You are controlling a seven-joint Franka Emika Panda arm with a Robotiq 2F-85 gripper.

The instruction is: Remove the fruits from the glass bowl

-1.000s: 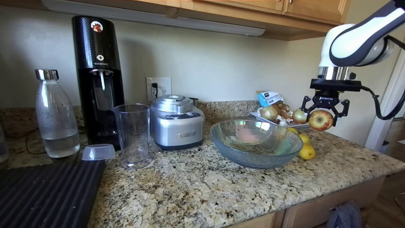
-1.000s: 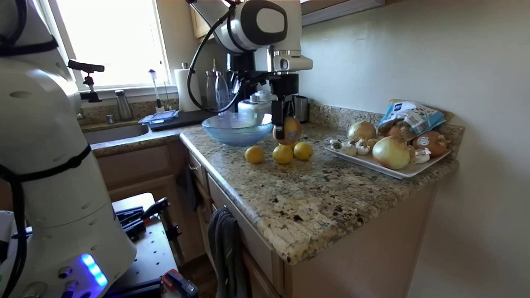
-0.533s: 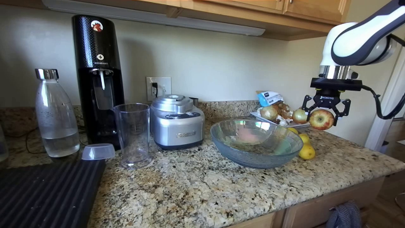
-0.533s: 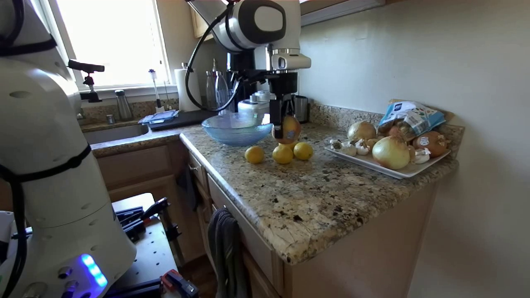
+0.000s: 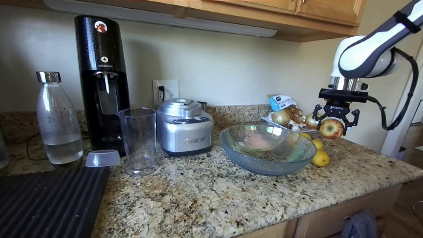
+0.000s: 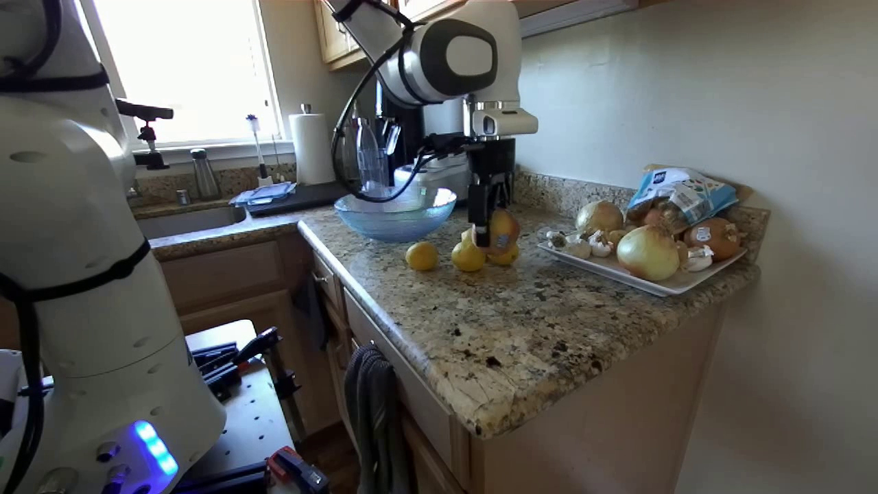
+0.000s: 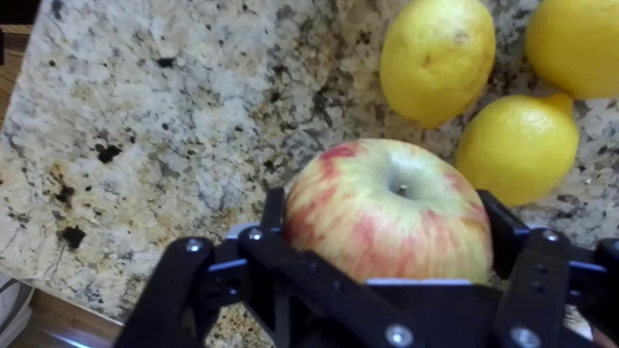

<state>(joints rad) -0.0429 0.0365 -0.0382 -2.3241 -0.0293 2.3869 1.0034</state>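
So, reading rightward in an exterior view, the glass bowl (image 5: 264,167) stands on the speckled counter (image 5: 185,198), with yellow lemons (image 5: 320,158) just beyond its right rim, then the red-and-yellow apple (image 5: 331,129), off the counter. The gripper (image 7: 387,212) pinches it: in the wrist view its jaws press the apple's left and right flanks, the stem hollow between them, the lemons outside the grip towards the right.

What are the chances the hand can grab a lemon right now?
Probably not yet: the hand holds the apple, which fills its grip. Once that is set down, the way looks fairly free: the lemons in the wrist view lie on the counter, nothing on top.
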